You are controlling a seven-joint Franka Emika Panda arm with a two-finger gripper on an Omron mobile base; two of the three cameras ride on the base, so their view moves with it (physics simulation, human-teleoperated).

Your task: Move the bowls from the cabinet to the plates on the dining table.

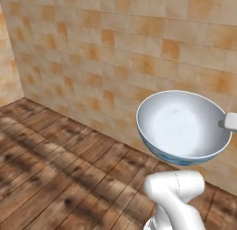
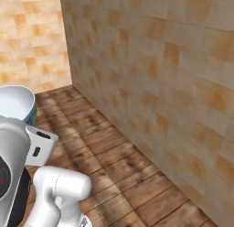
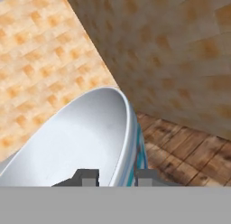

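A grey-white bowl (image 1: 183, 127) with a bluish patterned outside hangs in the air above the floor. My gripper (image 1: 228, 123) is shut on its rim at the right edge of the left base view. In the hand view the bowl (image 3: 81, 137) rises from the gripper (image 3: 118, 178), with one fingertip inside the rim and one outside. In the right base view the bowl (image 2: 13, 105) sits at the far left, above the hand. The cabinet, the plates and the dining table are out of view.
A beige and orange tiled wall (image 1: 115, 53) stands close ahead and meets a second tiled wall (image 2: 27, 38) at a corner. Dark wood plank floor (image 1: 51, 164) stretches below.
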